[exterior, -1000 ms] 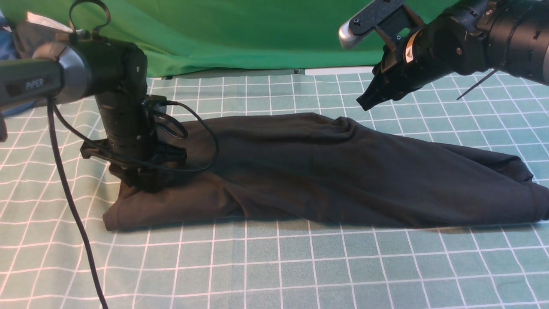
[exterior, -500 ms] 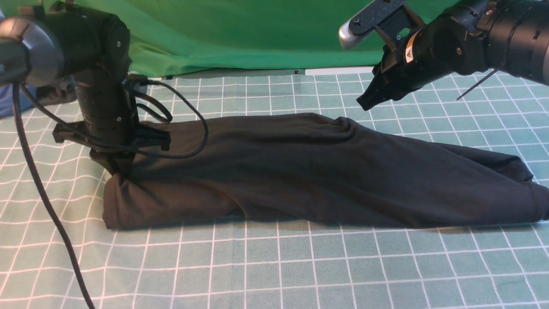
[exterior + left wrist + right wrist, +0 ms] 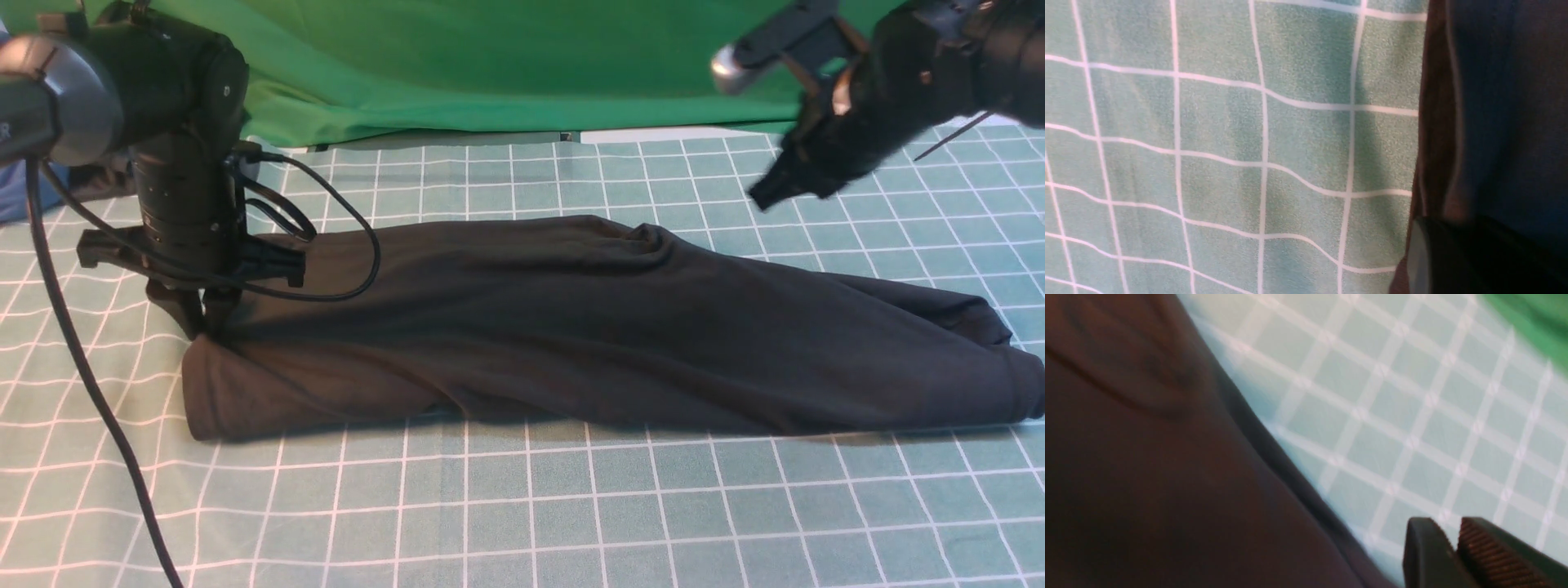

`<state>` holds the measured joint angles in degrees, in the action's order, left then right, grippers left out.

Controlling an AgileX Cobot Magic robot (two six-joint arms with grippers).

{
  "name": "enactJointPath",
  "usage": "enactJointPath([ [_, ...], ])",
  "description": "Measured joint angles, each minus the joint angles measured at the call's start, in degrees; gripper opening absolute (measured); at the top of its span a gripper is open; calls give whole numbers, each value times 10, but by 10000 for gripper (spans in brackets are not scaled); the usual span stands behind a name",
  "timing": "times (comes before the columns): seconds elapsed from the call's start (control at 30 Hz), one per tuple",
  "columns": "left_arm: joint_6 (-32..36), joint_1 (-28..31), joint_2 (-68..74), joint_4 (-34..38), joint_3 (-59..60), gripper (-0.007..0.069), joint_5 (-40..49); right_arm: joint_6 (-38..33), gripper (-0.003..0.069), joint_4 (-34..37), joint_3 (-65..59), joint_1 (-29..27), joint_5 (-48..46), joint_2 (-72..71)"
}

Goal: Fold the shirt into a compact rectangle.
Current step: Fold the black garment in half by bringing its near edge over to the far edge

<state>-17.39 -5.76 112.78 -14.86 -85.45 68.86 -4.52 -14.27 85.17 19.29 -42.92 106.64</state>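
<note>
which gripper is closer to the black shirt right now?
Left. The left gripper is down at the left end of the shirt; the right gripper hangs above its far edge, apart.

Left arm (image 3: 184, 204) points straight down, jaws slightly parted; right arm (image 3: 865, 114) hangs raised, angled downward, jaws slightly parted too.

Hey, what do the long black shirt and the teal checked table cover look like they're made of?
Black shirt: soft matte knit, likely cotton, since it drapes in limp folds and wrinkles. Teal table cover with white grid: probably thin matte cloth; its lines ripple.
</note>
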Motion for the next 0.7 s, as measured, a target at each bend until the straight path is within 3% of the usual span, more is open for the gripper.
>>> enactJointPath([
  [0.1, 1, 0, 0, -23, 0, 220, 0, -9, 153, 29, 0, -27, -38, 0],
  [0.2, -3, 0, 0, -81, -1, 405, 0, -61, 242, 128, 0, -80, -71, 1],
  [0.3, -6, 1, 0, -106, -10, 493, 5, -84, 291, 191, 0, -123, -85, 8],
  [0.4, -5, 1, 0, -96, -26, 505, 7, -103, 328, 225, 0, -151, -103, 22],
  [0.43, -3, 1, -1, -86, -30, 496, 7, -105, 335, 228, 0, -153, -107, 24],
  [0.5, 15, 1, -6, -15, -34, 405, 6, -120, 405, 236, 0, -160, -117, 43],
  [0.63, 91, -5, -11, 145, -32, 119, -8, -142, 514, 245, 0, -155, -119, 83],
  [0.7, 107, -21, -11, 174, -14, 48, -35, -144, 528, 246, 0, -154, -111, 98],
])
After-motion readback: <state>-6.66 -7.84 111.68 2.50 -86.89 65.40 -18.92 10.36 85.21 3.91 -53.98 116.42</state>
